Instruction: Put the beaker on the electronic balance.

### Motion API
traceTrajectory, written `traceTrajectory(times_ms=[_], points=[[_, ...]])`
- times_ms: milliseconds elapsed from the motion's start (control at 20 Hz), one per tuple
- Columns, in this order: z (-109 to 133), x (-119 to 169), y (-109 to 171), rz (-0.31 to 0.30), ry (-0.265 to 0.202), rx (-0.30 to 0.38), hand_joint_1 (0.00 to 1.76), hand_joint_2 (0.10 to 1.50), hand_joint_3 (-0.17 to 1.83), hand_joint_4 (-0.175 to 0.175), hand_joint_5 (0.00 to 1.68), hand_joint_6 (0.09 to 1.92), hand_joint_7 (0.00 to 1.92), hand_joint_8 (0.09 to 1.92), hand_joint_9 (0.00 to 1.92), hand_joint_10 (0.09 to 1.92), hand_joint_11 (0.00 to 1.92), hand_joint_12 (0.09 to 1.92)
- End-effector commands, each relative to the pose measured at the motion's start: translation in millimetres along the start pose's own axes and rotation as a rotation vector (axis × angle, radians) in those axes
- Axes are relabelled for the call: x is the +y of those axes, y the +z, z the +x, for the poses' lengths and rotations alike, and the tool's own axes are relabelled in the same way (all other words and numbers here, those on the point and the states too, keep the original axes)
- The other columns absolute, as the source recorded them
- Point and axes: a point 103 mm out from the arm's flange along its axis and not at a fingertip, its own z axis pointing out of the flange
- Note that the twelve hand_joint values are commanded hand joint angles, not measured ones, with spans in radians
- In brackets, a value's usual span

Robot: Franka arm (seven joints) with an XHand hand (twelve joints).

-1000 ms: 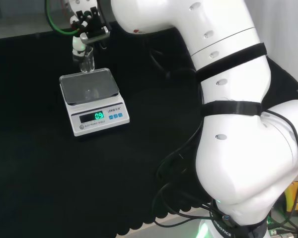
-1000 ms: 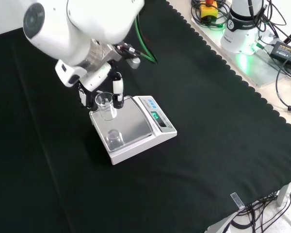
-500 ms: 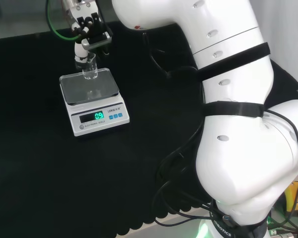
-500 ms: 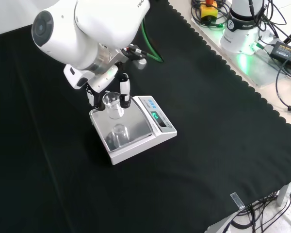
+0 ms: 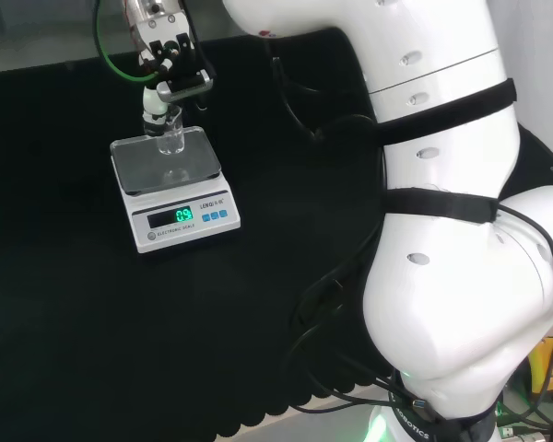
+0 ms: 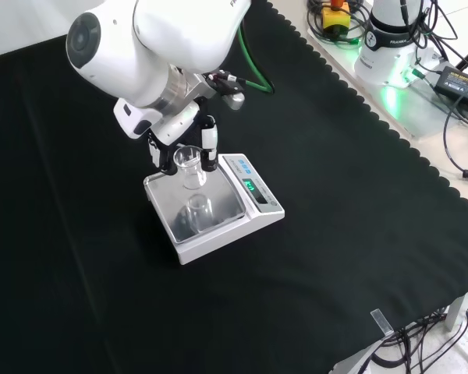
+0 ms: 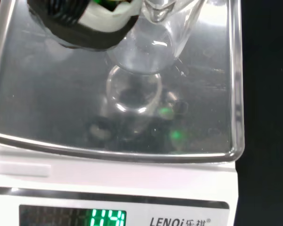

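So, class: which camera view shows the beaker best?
The front view: the whole beaker shows, rim to base, in the hand above the balance. The head view shows it small and faint; the wrist view shows its lower part, close.

Lighting is even and pretty bright overall, looks like soft overhead room light, no hard shadows anywhere on the black cloth (image 6: pixel 320 234), which soaks up light and reads as flat black. The white arm link (image 5: pixel 442 239) is nearly blown out in the head view, with only gentle shading on its curves. The balance's steel pan (image 7: pixel 61 103) acts like a mirror: it shows a reflection of the beaker (image 7: pixel 146 47) and a couple of green glints in the wrist view. The green display (image 5: pixel 183 215) glows clearly. In the wrist view the fingers (image 7: pixel 85 23) are close, blurred and out of focus; the clear beaker is hard to make out in the head view.
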Motion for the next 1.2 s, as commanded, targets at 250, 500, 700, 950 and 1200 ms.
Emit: traceTrajectory(times_ms=[250, 500, 700, 950, 1200], points=[[2, 3, 4, -0.019, 0.005, 0.022, 1.14, 1.10, 0.01, -0.128, 1.00, 0.97, 1.07, 0.71, 1.55, 0.09, 1.65, 0.46], [4, 8, 9, -0.012, 0.009, 0.024, 1.14, 1.10, 0.01, -0.131, 1.00, 0.97, 1.07, 0.71, 1.55, 0.09, 1.64, 0.46], [6, 13, 13, -0.002, 0.006, 0.029, 1.14, 1.10, 0.01, -0.133, 1.00, 0.97, 1.07, 0.71, 1.55, 0.09, 1.64, 0.46], [8, 18, 17, 0.003, 0.007, 0.033, 1.14, 1.10, 0.01, -0.134, 1.00, 0.97, 1.07, 0.71, 1.55, 0.09, 1.64, 0.46], [12, 23, 23, 0.011, 0.014, 0.018, 1.14, 1.10, 0.01, -0.135, 1.00, 0.97, 1.07, 0.71, 1.55, 0.09, 1.64, 0.46]])
